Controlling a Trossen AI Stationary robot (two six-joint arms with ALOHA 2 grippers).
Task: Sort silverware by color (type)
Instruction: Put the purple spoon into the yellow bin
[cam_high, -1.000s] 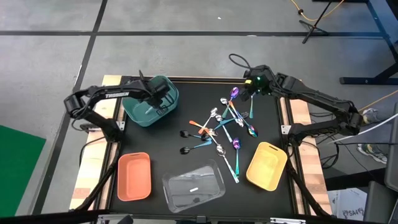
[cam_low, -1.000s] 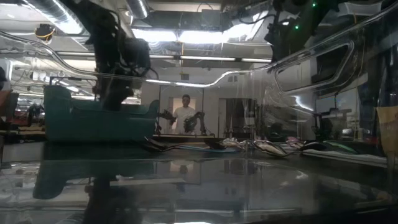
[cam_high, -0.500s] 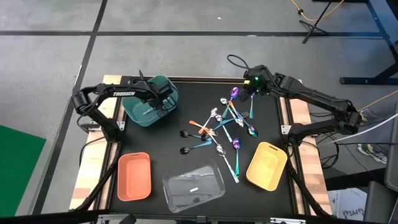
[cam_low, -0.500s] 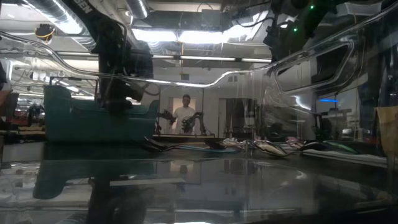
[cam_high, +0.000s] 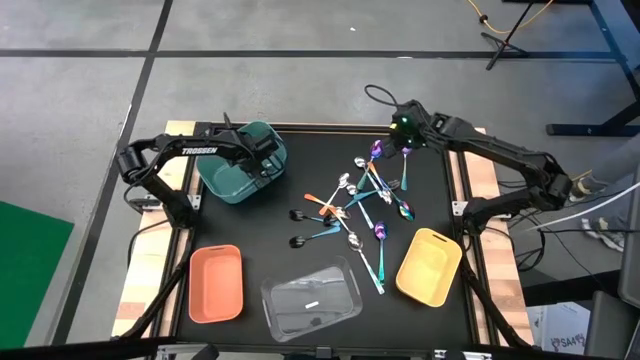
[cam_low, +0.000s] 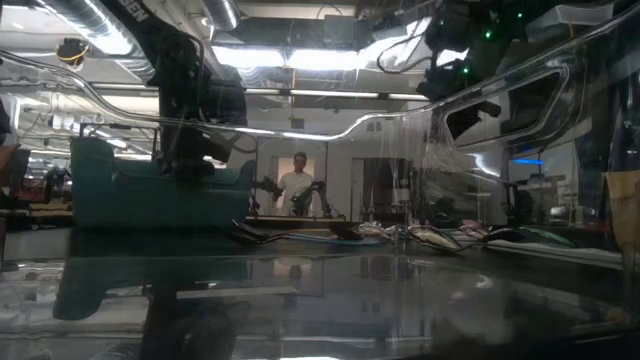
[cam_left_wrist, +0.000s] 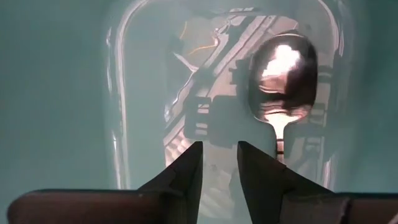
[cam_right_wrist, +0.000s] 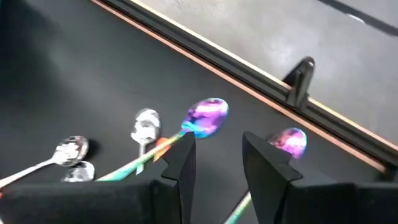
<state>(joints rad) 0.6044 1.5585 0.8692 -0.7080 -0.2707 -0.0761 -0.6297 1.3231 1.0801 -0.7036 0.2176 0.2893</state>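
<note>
Covering most of the high view, the black-topped table (cam_high: 250, 210) carries four bins: a deep teal plastic bin (cam_high: 240, 165) at the far left, a salmon rectangular tray (cam_high: 216, 283) and a clear plastic tray (cam_high: 311, 297) along the near edge, and a yellow rounded bin (cam_high: 429, 265) at the near right. Between the teal and yellow bins lies the loose scatter of thin spoons (cam_high: 356, 207), silver, orange-handled and teal-handled ones crossing each other on the table. The left pincer (cam_left_wrist: 217, 163) hangs inside the teal bin with its fingers slightly apart and nothing between them; an all-silver spoon (cam_left_wrist: 283, 83) lies on the bin floor just beside them, its bowl ahead of the fingertips. The right pincer (cam_right_wrist: 216, 149) hovers over the far end of the scatter, fingers apart and empty; a purple-bowled spoon with a teal handle (cam_right_wrist: 205, 116) lies just ahead of one finger, and a second purple spoon bowl (cam_right_wrist: 288, 140) just beside the other.
</note>
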